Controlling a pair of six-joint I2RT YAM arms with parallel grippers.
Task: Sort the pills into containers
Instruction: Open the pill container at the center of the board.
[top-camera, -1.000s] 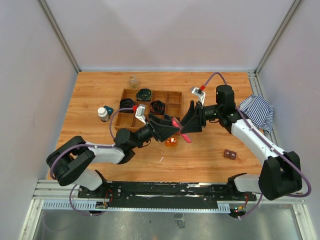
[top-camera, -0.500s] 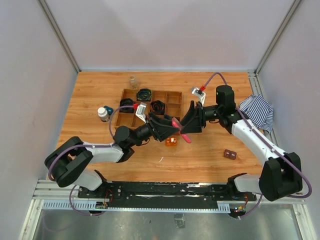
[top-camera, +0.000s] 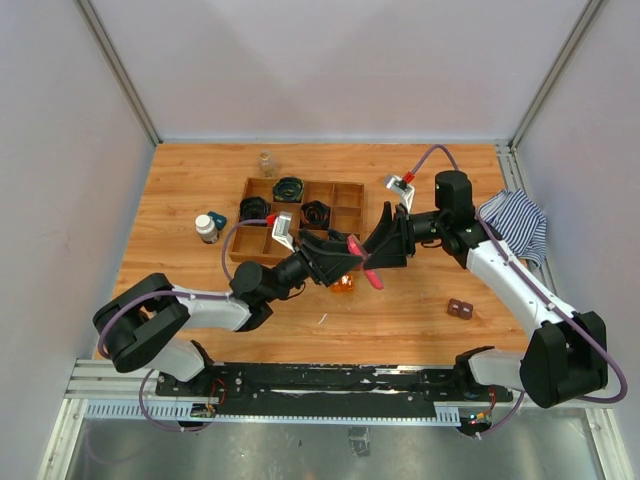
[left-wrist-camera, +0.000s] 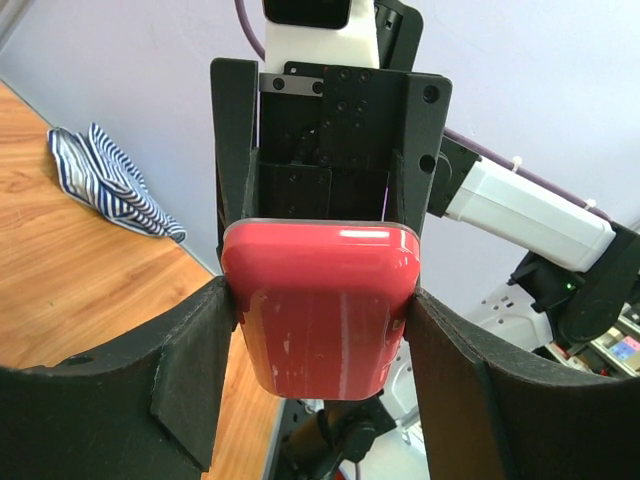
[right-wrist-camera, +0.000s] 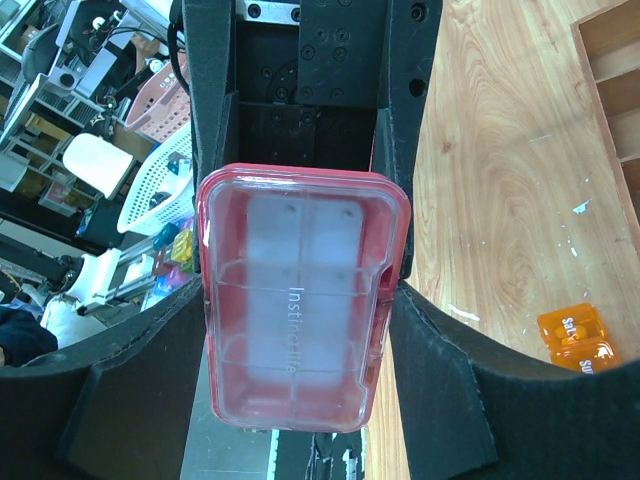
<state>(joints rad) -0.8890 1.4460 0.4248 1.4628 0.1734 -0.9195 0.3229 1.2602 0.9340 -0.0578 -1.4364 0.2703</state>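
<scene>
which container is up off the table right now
The pink box: both the left gripper and right gripper hold it in the air between them. The vial and the dark bottle stand on the table, untouched.

From above, my left gripper (top-camera: 348, 258) and my right gripper (top-camera: 375, 255) cover a small part of the pink box (top-camera: 374, 278) between them, which is seen edge-on; they also hide the near right corner of the wooden tray (top-camera: 300, 215) and part of the orange block (top-camera: 343, 284). In my right wrist view the clear lid shows the compartments inside the box, which look empty. The clear vial (top-camera: 266, 162) near the table's far edge is too small to tell its contents.
</scene>
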